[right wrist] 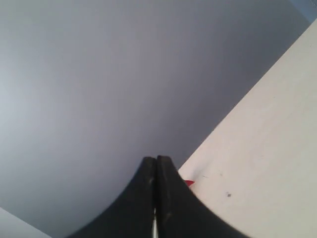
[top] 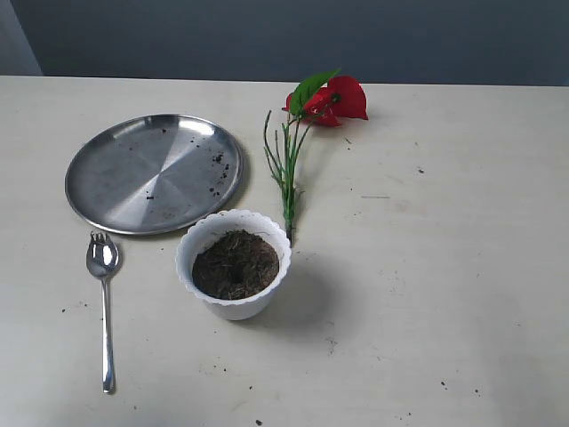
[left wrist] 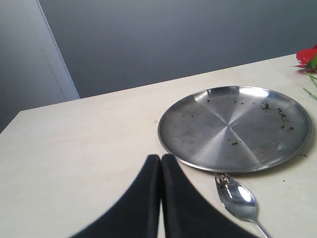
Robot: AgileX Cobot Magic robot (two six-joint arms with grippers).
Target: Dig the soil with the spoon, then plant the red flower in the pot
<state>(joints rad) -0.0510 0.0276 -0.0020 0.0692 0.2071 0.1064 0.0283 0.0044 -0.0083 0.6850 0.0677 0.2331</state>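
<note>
We count one spoon (top: 104,307), one pot (top: 233,263) of soil (top: 236,264), one red flower (top: 313,124), one plate (top: 154,173); our left tool (left wrist: 160,159) and right tool (right wrist: 156,160) are both pressed closed, empty.

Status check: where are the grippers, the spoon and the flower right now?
Both grippers shut, empty: left gripper, right gripper. Spoon flat on table, left of pot. Red flower lying behind pot. Nothing blocking.

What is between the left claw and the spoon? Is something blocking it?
Nothing visible. In the left wrist view the shut left gripper has only bare table between it and the spoon. The steel plate lies beyond, not between.
</note>
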